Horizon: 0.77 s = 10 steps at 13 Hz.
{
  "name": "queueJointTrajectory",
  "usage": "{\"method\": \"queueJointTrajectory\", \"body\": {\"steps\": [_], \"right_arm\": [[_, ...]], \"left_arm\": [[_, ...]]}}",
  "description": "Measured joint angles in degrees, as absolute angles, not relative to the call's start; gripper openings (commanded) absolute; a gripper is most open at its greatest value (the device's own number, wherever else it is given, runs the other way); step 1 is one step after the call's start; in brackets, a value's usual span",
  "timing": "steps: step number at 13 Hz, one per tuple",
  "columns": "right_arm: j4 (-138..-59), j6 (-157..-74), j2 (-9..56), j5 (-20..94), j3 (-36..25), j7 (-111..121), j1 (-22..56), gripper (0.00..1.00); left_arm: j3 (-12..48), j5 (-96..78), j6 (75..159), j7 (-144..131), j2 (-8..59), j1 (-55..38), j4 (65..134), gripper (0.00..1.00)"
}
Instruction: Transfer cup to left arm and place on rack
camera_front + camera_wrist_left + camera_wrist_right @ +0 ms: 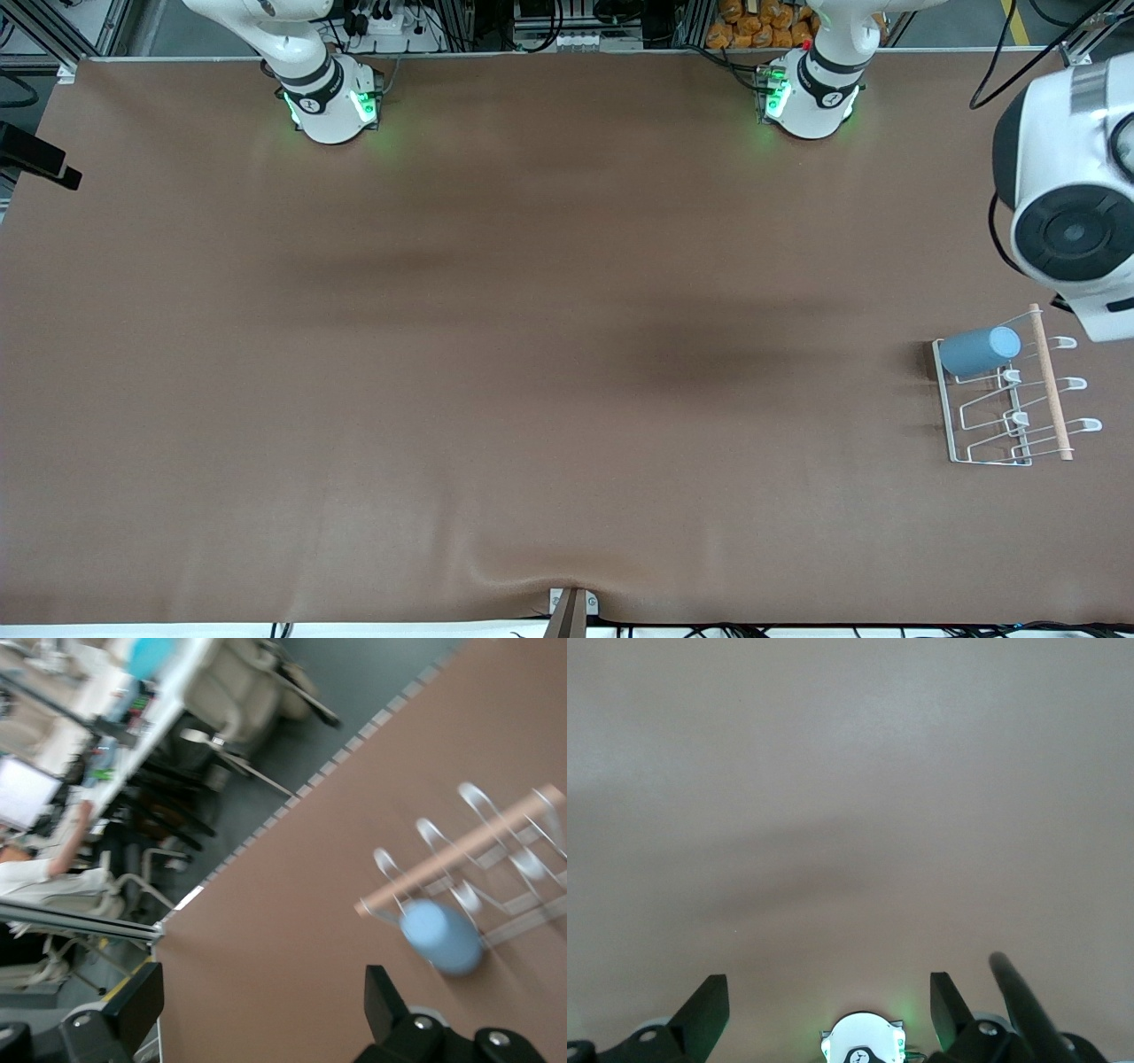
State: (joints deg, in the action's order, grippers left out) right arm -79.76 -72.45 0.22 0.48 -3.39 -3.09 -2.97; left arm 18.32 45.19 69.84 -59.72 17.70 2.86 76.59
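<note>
The light-blue cup (979, 350) lies tilted on the prong of the white wire rack (985, 447) that is farthest from the front camera, at the left arm's end of the table. The rack's wooden rod (1051, 381) runs along its outer end. In the left wrist view the cup (440, 936) and rack (523, 904) lie off to the side of my left gripper (261, 1001), which is open, empty and up in the air. My right gripper (828, 1005) is open and empty, high over bare table near its own base (862, 1041). Its fingers show at the left edge of the front view.
A large joint of the left arm (1072, 204) hangs over the table's edge above the rack. The brown table cover (532, 354) has a wrinkle by a clamp (567, 611) at the front edge. The left wrist view shows the table's edge (292, 802), with chairs on the floor.
</note>
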Motion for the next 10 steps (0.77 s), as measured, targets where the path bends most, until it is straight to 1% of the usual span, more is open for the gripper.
{"method": "queueJointTrajectory", "body": {"steps": [4, 7, 10], "right_arm": [[-79.8, -72.4, 0.2, 0.5, -3.4, -3.1, -3.0, 1.00], [-79.8, -72.4, 0.2, 0.5, -3.4, -3.1, -3.0, 1.00], [-79.8, -72.4, 0.2, 0.5, -3.4, -3.1, -3.0, 1.00]], "left_arm": [[18.4, 35.9, 72.8, -53.3, 14.0, 3.2, 76.6, 1.00], [18.6, 30.5, 73.4, -50.0, 12.9, 3.2, 76.6, 1.00], [18.6, 23.8, 75.8, -45.4, 11.9, 3.3, 76.6, 1.00]]}}
